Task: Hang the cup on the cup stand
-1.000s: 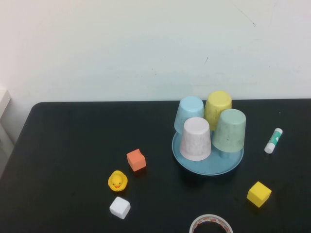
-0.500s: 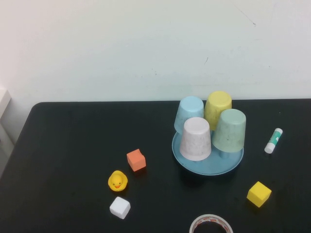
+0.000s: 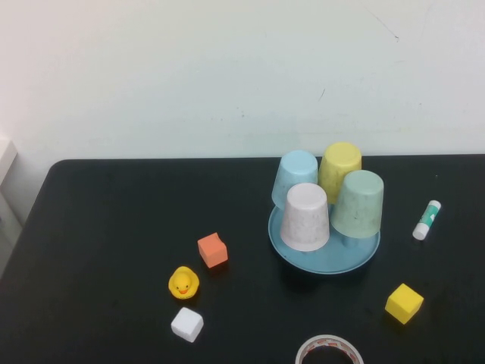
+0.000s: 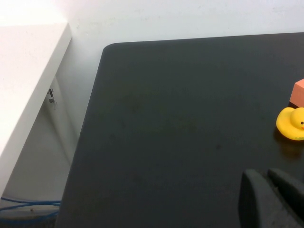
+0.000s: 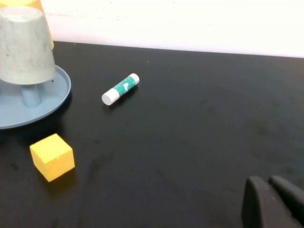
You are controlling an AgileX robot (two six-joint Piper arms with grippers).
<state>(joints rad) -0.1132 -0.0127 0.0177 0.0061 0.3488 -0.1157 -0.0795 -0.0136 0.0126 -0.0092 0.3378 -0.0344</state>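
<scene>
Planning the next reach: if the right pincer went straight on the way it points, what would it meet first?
Probably nothing: the shut right pincer faces bare black table. The glue stick and yellow block lie off to one side, though depth is unclear.

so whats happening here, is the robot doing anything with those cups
Nothing is being handled. The mint-green cup already sits upside down on the blue cup stand, alongside three other cups. The left gripper and right gripper are both shut, holding nothing, well above the black table at its near edge.

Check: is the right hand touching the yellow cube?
Apart. The right wrist view shows bare table between the shut right hand and the yellow cube.
</scene>
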